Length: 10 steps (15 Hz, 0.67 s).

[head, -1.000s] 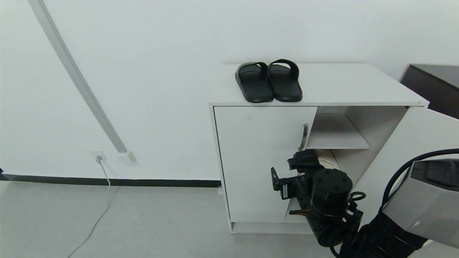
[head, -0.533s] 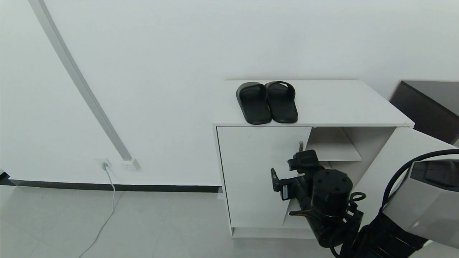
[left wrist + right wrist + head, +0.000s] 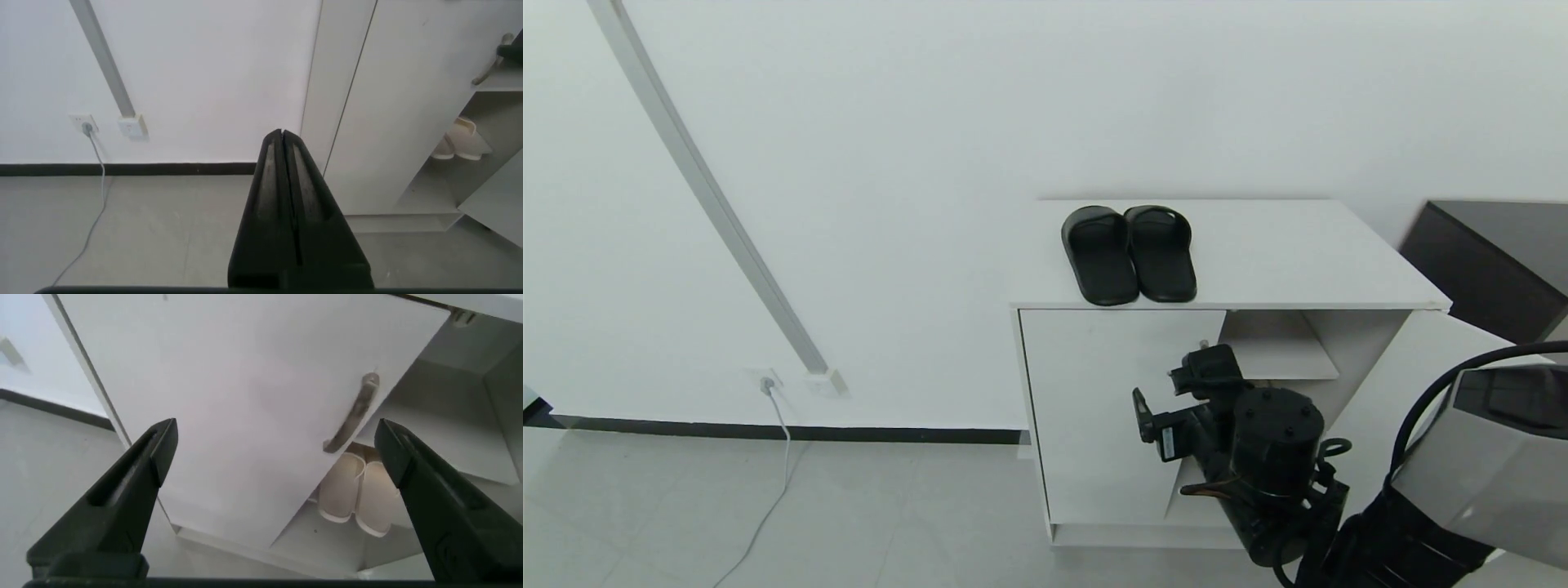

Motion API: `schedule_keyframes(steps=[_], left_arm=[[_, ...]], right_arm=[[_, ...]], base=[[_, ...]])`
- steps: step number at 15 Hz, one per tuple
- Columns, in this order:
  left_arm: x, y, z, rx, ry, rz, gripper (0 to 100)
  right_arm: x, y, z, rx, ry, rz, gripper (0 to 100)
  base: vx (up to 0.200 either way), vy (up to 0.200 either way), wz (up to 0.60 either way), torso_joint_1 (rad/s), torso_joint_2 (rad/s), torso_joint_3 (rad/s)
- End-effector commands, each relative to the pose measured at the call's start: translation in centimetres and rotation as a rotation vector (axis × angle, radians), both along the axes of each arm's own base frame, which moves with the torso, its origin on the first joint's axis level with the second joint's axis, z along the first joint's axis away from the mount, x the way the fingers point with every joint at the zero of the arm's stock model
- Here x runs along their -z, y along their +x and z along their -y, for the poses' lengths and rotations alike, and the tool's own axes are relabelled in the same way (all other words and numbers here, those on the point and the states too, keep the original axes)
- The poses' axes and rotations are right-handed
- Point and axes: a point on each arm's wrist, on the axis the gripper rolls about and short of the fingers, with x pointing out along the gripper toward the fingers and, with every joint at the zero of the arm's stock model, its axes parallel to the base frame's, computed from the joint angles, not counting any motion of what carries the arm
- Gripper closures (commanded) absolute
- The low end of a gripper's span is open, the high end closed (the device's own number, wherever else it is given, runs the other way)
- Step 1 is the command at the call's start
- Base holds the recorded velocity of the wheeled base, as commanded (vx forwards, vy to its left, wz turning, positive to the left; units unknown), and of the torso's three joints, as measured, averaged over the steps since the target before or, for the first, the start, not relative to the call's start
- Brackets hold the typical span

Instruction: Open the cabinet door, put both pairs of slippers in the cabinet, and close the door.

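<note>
In the head view the white cabinet point(image 3: 1282, 261) stands against the wall at about 1 o'clock ahead of the robot. Its left door point(image 3: 1111, 425) is shut. Its right door point(image 3: 1401, 384) is swung open toward 3 o'clock, baring a shelf point(image 3: 1278, 351) inside. A pair of black slippers point(image 3: 1129, 255) lies on the cabinet top toward its 9 o'clock end, the two touching side by side, straps toward the wall. The right gripper point(image 3: 1176, 392) hangs before the cabinet's lower half, near the free edge of the shut door, at about 5 o'clock from the black slippers. Low on the wall at 10 o'clock sits a wall socket point(image 3: 766, 382) with a grey cable point(image 3: 776, 465) trailing to the floor, at the foot of a slanting grey conduit point(image 3: 703, 188). A dark piece of furniture point(image 3: 1486, 269) stands at 2 o'clock beyond the open door. In the left wrist view the left gripper point(image 3: 282, 139) has its fingers pressed flat together with nothing between them, held over the grey floor point(image 3: 163, 229), well apart from the cabinet. Past it a pair of pale slippers point(image 3: 460, 139) rests on the cabinet's bottom board, below the door handle point(image 3: 494, 61). In the right wrist view the right gripper's fingers point(image 3: 122, 498) are spread wide and empty, facing the shut door. The handle lies between them, and the pale slippers sit side by side inside the open half.
</note>
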Motion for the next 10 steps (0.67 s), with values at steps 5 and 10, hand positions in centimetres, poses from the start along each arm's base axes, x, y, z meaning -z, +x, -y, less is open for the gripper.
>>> schedule_keyframes(steps=[5, 10], left_arm=[[0.0, 0.0, 0.0, 0.0, -0.001, 0.0, 100], [0.0, 0.0, 0.0, 0.0, 0.002, 0.0, 100]], right_arm=[[-7.8, -0.4, -2.1, -0.048, 0.064, -0.047, 0], [-11.3, 0.6, -2.4, -0.027, 0.146, 0.0, 0]], base=[[0.0, 0.0, 0.0, 0.0, 0.0, 0.0], [0.0, 0.0, 0.0, 0.0, 0.0, 0.0]])
